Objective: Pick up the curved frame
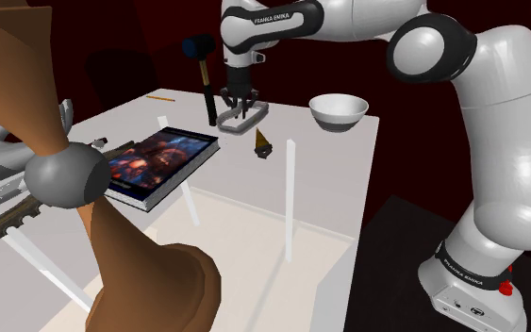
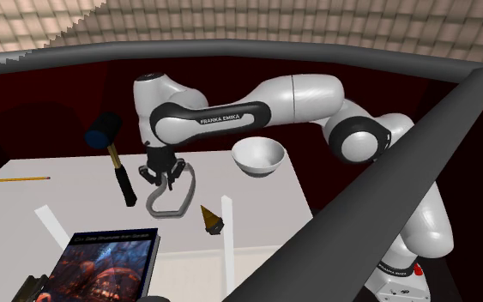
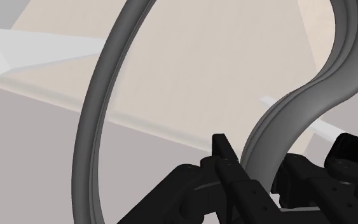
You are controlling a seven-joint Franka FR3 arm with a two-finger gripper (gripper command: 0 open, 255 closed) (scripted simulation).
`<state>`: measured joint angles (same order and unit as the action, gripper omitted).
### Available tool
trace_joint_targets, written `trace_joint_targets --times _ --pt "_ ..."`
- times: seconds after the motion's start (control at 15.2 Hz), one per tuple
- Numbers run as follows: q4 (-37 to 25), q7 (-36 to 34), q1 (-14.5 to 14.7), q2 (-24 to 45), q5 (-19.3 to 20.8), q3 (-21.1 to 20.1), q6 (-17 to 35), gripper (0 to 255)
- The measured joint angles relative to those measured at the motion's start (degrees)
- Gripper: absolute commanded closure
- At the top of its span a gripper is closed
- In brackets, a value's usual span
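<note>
Clasping one thin side of the grey curved frame point(image 3: 89, 133), the jaws are clenched on it, and the loop hangs just below them, close over the desk point(image 1: 329, 160); this narrow bar probably fits between the jaws best.

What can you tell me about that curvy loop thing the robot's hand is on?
The curved frame is a thin, closed loop of plain grey, smooth band with a ridged edge, wavy on one side and open in the middle. It lies roughly flat under the gripper, whose black fingers clasp one side of it. It sits at the white table; whether it still touches cannot be told. Nothing else touches it.
</note>
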<state>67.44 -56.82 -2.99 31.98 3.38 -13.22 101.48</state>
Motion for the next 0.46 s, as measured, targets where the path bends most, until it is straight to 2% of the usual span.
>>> trace_joint_targets --times 0.46 --pt "-6.8 -0.1 0.6 0.9 0.2 0.0 -5.8 255"
